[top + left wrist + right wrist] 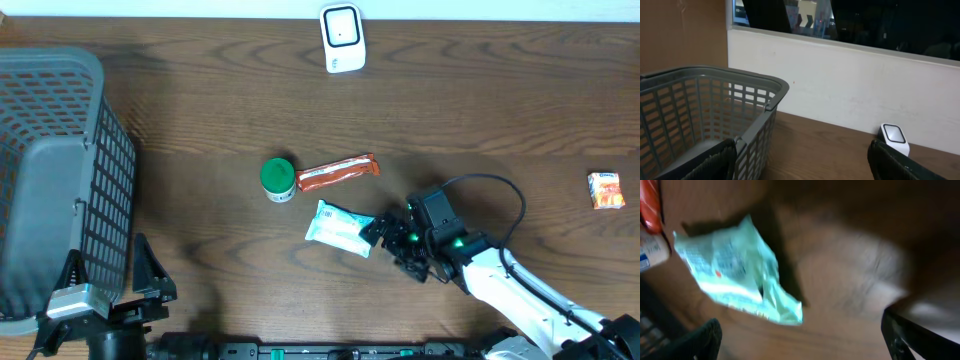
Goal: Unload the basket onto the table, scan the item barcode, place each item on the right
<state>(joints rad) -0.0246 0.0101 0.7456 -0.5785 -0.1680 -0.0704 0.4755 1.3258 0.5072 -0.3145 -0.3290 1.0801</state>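
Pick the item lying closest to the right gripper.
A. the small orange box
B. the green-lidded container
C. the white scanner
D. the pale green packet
D: in the overhead view the pale green packet lies right at the tips of the right gripper, and it shows in the left half of that wrist's own view; the other three sit farther off.
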